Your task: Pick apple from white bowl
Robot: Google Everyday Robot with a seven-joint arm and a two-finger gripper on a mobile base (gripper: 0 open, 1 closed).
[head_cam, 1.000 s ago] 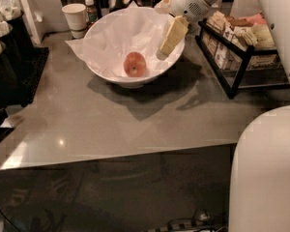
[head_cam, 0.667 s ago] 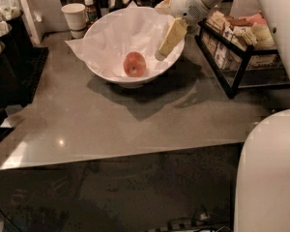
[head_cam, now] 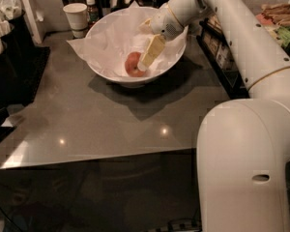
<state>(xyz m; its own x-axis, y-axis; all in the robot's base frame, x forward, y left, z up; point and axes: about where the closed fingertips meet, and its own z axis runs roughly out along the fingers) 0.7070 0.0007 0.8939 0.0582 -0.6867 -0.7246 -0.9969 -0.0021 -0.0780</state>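
Observation:
The apple (head_cam: 132, 64), reddish-orange, lies at the bottom of the white bowl (head_cam: 102, 67), which is lined with crinkled white paper and stands at the back of the grey counter. My gripper (head_cam: 141, 65) reaches down into the bowl from the upper right. Its yellowish tip is against the apple's right side. The apple rests on the paper and is not lifted. My white arm (head_cam: 241, 28) crosses over the bowl's right rim.
A white paper cup (head_cam: 76, 16) and a small bottle (head_cam: 91, 7) stand behind the bowl on the left. A black wire rack (head_cam: 221, 57) with packaged snacks is at the right. A black stand (head_cam: 12, 62) is at the left. My white base (head_cam: 246, 163) fills the front right.
My gripper has moved left and down inside the bowl, from the right rim to the apple's side. The apple and the bowl have not moved.

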